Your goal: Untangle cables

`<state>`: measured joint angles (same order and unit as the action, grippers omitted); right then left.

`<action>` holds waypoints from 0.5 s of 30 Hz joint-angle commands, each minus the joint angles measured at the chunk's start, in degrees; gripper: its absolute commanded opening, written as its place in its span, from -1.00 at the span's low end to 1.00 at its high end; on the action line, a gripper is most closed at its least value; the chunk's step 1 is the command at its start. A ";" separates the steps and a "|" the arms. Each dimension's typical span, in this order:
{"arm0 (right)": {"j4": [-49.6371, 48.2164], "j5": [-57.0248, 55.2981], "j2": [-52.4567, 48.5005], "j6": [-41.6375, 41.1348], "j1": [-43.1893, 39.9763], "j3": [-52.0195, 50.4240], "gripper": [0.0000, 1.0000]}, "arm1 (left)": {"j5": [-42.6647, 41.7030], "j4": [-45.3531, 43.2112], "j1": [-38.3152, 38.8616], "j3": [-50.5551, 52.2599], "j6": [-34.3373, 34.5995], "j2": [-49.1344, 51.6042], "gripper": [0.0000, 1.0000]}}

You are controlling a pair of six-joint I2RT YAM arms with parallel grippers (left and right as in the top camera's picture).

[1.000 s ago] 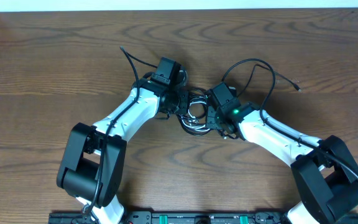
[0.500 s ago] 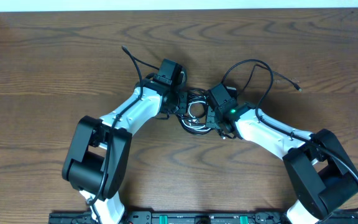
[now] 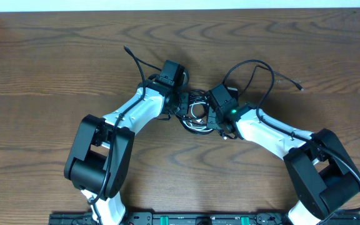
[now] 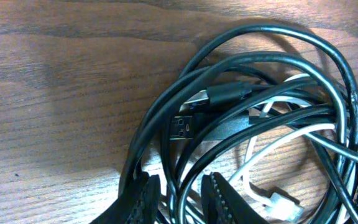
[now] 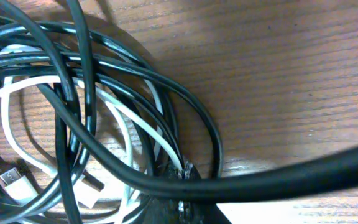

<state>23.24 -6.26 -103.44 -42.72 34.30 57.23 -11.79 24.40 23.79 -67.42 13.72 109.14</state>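
Jaws, left: left gripper (image 4: 180, 200) has its two fingers (image 4: 138, 199) set a little apart; several black strands run through the gap, and no pinch on them shows
Jaws, right: right gripper (image 5: 178, 202) shows only as a dark stub at the lower edge of its wrist view, with a thick black strand crossing just over it; spread or closed cannot be told
Cables: cables (image 3: 195, 112) lie in one knotted bundle on the table (image 3: 55, 62), between the two grippers and close against both
White cable: white cable (image 4: 291, 134) is threaded through the black loops; its white plug (image 4: 281, 202) lies just beside the left fingers
Black plugs: black plugs (image 4: 219, 94), two of them, sit side by side near the middle of the bundle, ringed by the outer loops
Loose loop: black loop (image 3: 255, 62) arches out of the bundle beyond the right gripper, its end flat on the wood well apart from the knot
Loose tail: black tail (image 3: 133, 59) runs out past the left arm, away from the bundle
Table: brown wood grain, bundle near its middle
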 commanded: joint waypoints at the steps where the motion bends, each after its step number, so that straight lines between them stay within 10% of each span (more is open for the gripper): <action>1: 2.14 -3.54 2.10 1.70 -0.35 0.79 -0.98 | 2.08 0.31 -0.20 0.20 0.31 1.14 -0.42; 15: 13.97 -13.42 2.73 4.55 -5.11 0.85 -0.98 | 2.45 0.33 -0.20 0.20 0.28 1.14 -0.42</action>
<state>35.33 -15.29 -101.93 -40.88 31.64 57.71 -11.62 24.38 23.79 -67.42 13.72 109.14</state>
